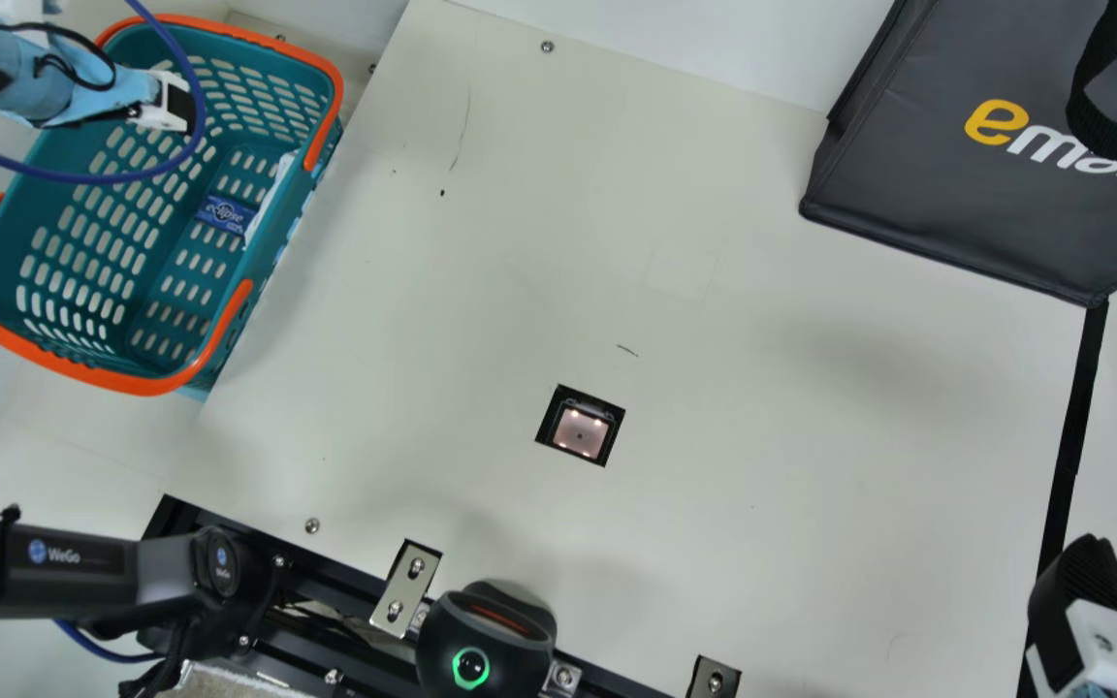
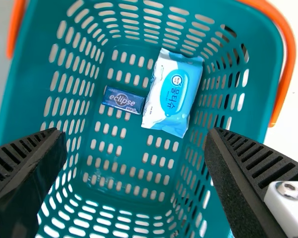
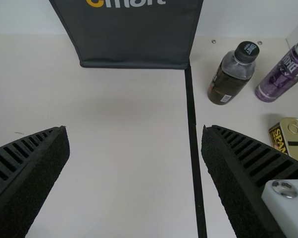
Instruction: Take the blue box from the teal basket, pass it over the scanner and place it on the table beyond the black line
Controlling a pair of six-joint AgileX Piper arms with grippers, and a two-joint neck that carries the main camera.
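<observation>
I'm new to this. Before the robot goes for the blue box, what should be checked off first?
1. Blue box in the teal basket: ok, on the bottom, nothing on top.
2. Left gripper open over the basket: ok.
3. Box free of the white-and-blue packet beside it: cannot tell; they may touch.
4. Scanner uncovered: ok, lit too.
5. Box's barcode facing the scanner when passed: cannot tell; no code shows.
6. Free spot beyond the black line: ok, between the bottle and the tin, though probably snug.
</observation>
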